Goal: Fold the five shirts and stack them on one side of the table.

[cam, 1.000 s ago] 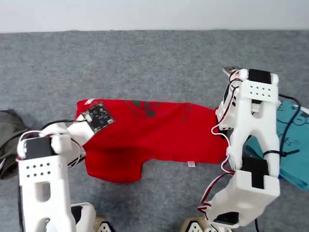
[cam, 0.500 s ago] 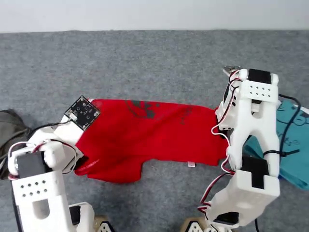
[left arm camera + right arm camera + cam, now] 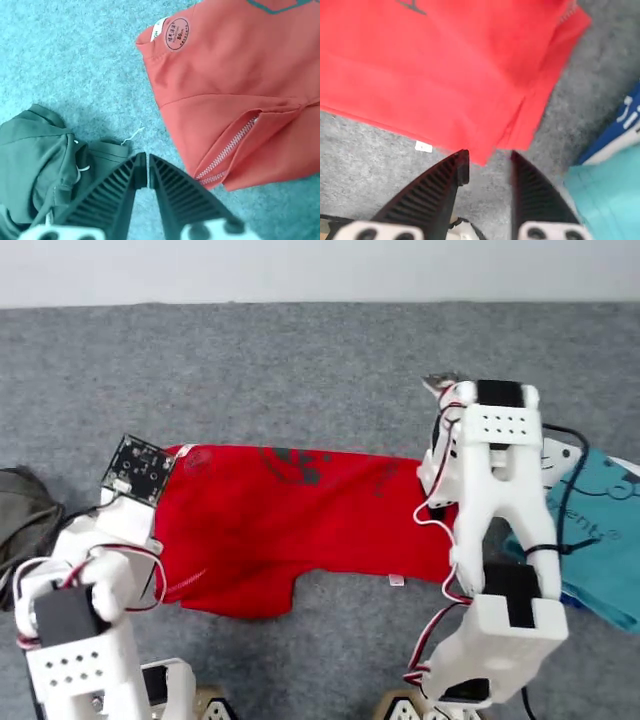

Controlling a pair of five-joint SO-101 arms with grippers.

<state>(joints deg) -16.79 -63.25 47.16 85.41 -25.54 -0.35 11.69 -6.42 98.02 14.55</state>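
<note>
L arm stands at table [image 3: 300,350] near edge, left side. L gripper [image 3: 148,162] hangs over bare table, fingers all but closed, empty. It sits btw green shirt [image 3: 35,155] and left end of red shirt [image 3: 290,520], just beside it, not touching.

R arm stands at near edge, right side, bent fwd. R gripper [image 3: 488,155] has fingers moderately apart, empty, above red shirt's right-end hem.

Red shirt lies mid-table, long axis left–right. Teal shirt [image 3: 600,550] is at right edge. R gripper looks better placed to grab.
</note>
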